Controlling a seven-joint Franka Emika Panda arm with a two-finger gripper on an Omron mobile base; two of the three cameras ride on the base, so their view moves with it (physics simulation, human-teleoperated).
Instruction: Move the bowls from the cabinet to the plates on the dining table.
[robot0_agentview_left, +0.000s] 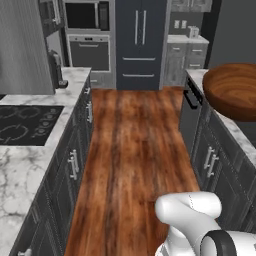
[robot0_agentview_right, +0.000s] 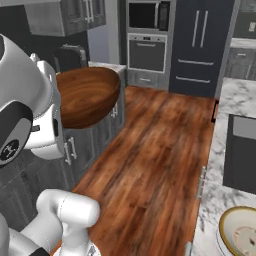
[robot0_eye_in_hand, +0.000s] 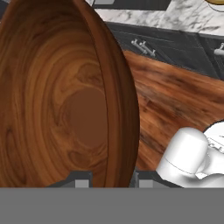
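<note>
My gripper (robot0_eye_in_hand: 109, 180) is shut on the rim of the glossy reddish-brown wooden bowl (robot0_eye_in_hand: 65, 96), one fingertip inside the wall and one outside. The bowl is carried in the air, tilted on its side in the hand view. It hangs above the aisle's right-hand counter edge in the left base view (robot0_agentview_left: 232, 90) and beside my white arm in the right base view (robot0_agentview_right: 87, 95). The wide beige bowl (robot0_agentview_right: 240, 234) with a tan rim rests on the dining table's white marble top (robot0_agentview_right: 235, 100), near its front corner. Its edge also peeks in at the hand view's top right (robot0_eye_in_hand: 216, 3).
A black sink (robot0_agentview_right: 242, 152) is set into the marble behind the beige bowl. A black stove (robot0_agentview_left: 25, 125) lies in the left counter. Grey drawer fronts (robot0_agentview_left: 215, 165) line a wood-floor aisle (robot0_agentview_left: 135, 145), with a dark fridge (robot0_agentview_left: 139, 45) and oven (robot0_agentview_left: 89, 52) at its far end.
</note>
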